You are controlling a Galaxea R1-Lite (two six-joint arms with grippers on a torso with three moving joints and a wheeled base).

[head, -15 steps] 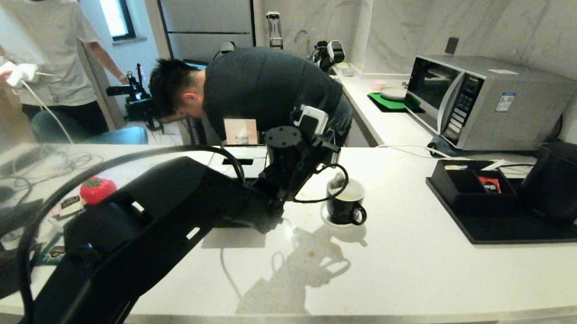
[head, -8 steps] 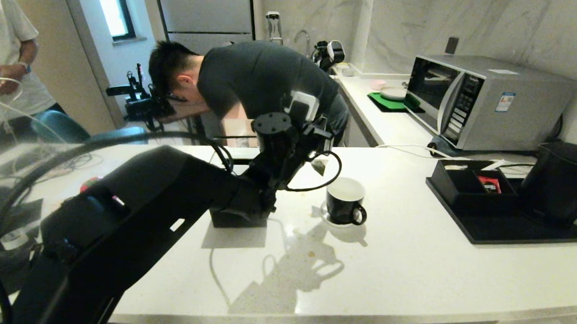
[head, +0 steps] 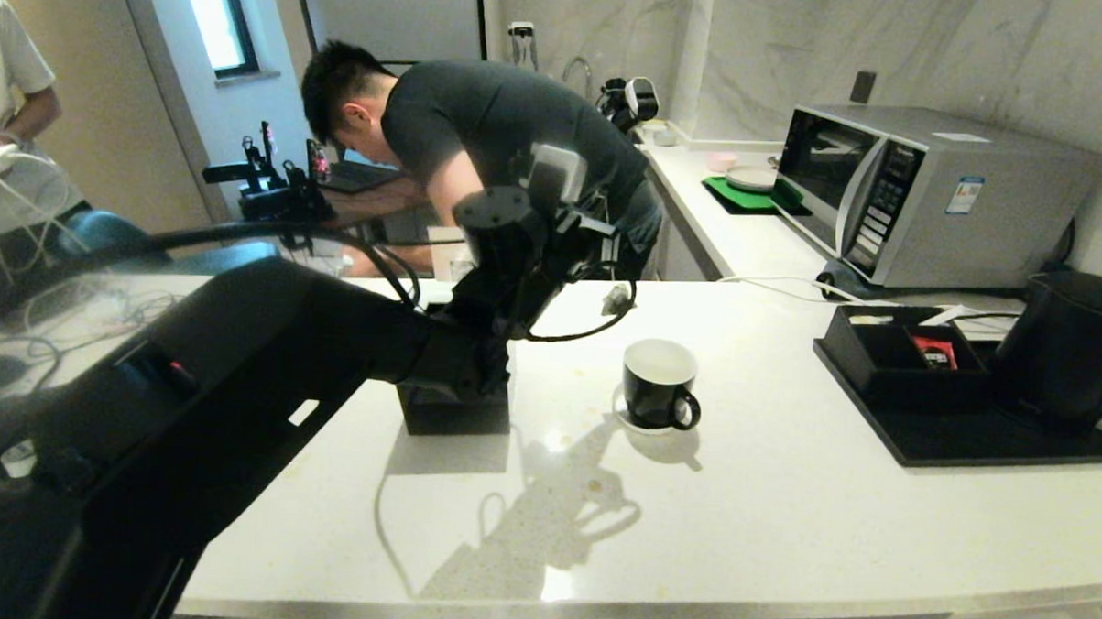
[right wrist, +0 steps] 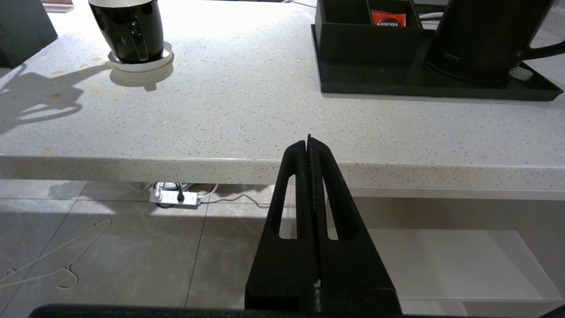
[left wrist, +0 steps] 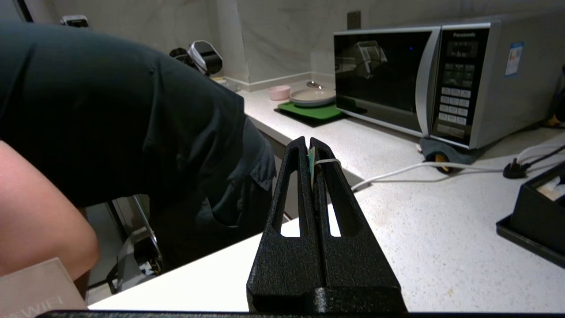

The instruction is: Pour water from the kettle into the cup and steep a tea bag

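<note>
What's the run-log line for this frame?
left gripper: shut on tea bag tag, tea bag hanging above and left of cup | right gripper: shut, empty, parked above counter edge | kettle: on tray

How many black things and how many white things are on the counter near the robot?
Black: 5, the kettle, the cup, the tray, the organiser box, the tissue box.
White: 1, the saucer.
Total: 6.
</note>
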